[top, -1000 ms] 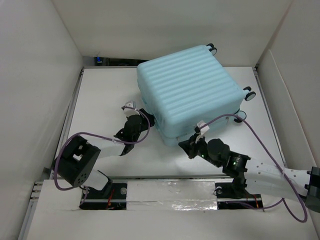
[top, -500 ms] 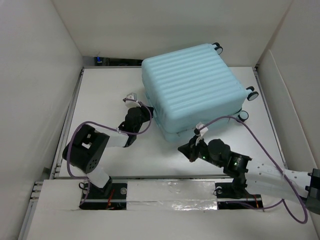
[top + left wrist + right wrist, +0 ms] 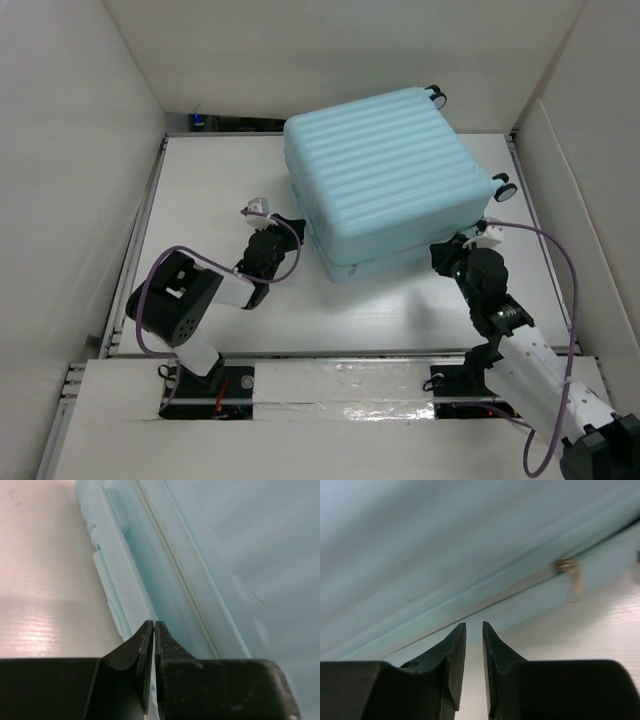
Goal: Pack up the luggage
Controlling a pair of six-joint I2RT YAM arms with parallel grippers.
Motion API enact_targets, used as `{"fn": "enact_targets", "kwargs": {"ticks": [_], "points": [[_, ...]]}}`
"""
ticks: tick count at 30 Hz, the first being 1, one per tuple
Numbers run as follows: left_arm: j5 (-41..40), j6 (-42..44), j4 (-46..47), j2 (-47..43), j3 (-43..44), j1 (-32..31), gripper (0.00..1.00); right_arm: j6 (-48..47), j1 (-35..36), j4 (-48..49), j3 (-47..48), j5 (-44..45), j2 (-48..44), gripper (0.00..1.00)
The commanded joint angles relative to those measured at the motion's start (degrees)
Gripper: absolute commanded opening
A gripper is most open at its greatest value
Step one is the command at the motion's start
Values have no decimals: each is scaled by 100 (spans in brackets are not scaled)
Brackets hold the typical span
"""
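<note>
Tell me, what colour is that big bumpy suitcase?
The luggage is pale aqua-blue, with ribs running across its shell. The top external view shows it best.

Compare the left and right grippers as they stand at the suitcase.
The left gripper is shut, tips together; the right gripper stands slightly open. The left gripper sits at the left side of the luggage, beside its handle; the right gripper is at the near right corner, facing the zipper seam. Both are black and visibly grip nothing.
</note>
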Motion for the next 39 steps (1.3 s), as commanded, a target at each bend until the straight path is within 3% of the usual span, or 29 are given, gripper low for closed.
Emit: {"fn": "enact_targets", "kwargs": {"ticks": [1,6,8,11,12,15,20,33,38,39], "points": [[290,-24,-126,43,-372,-451,0,-43,-905,477,-161,-452,270,27],[194,-270,-134,-219,-714,-567,0,-131,-1867,1277,93,-1429,1359,27],[70,-288,-754,-579,-628,-436,0,-166,-2147,1540,199,-1517,1501,28],[421,-402,-1162,-800,-390,38,35,-184,-2473,1875,391,-1657,1791,31],[500,-437,-1154,-835,-346,222,51,-175,-2553,1971,462,-1719,1887,31],[729,-429,-1128,-827,-128,399,62,-158,-2737,2077,673,-2070,2239,32],[1167,-227,-1391,-388,471,672,62,-193,-2799,2244,533,-2317,2284,32],[1722,-367,-795,1019,1254,725,54,-140,-3107,2614,278,-2915,2336,32],[1705,-691,-15,1397,1333,778,40,-158,-3107,2570,269,-3012,2319,31],[1714,-753,127,1467,1359,778,32,-158,-3107,2570,252,-3020,2310,31]]}}
